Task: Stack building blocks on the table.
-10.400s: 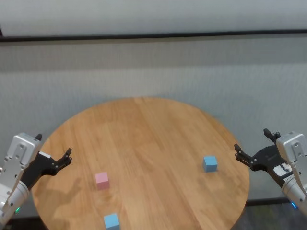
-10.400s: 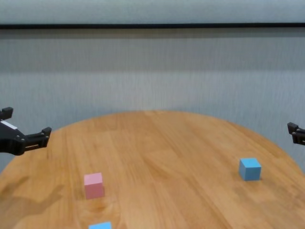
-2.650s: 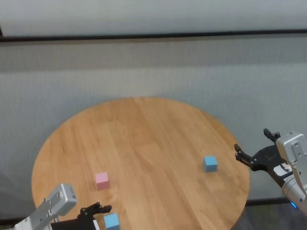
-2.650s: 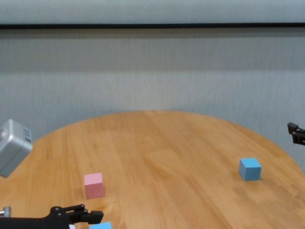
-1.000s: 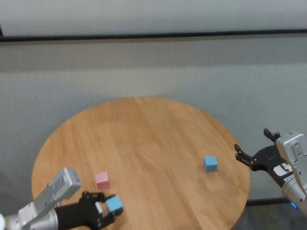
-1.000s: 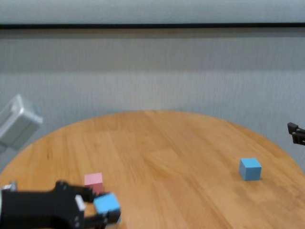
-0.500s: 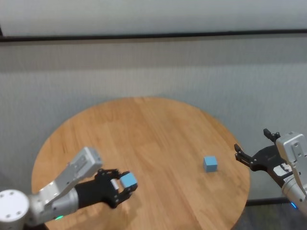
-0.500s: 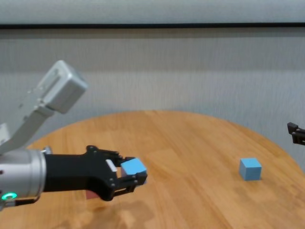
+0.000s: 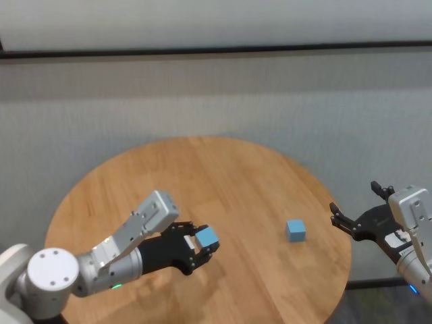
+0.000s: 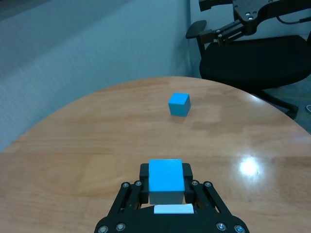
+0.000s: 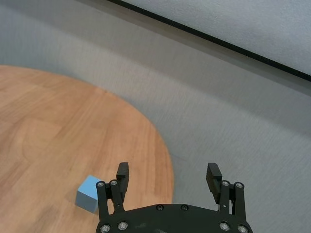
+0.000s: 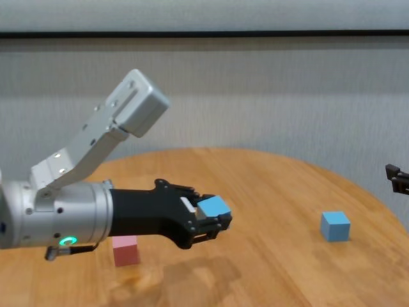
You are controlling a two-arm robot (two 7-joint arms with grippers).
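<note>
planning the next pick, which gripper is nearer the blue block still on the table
Right. The right gripper hangs open just past the table edge beside that blue block; the left gripper, shut on the other blue block, is mid-table, farther away.

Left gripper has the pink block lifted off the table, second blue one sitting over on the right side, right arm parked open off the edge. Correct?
Not quite: the block in the left gripper is a light blue block, as the chest view shows. The pink block sits on the table under that arm. The rest holds: the other blue block is on the right, and the right gripper is parked open off the edge.
</note>
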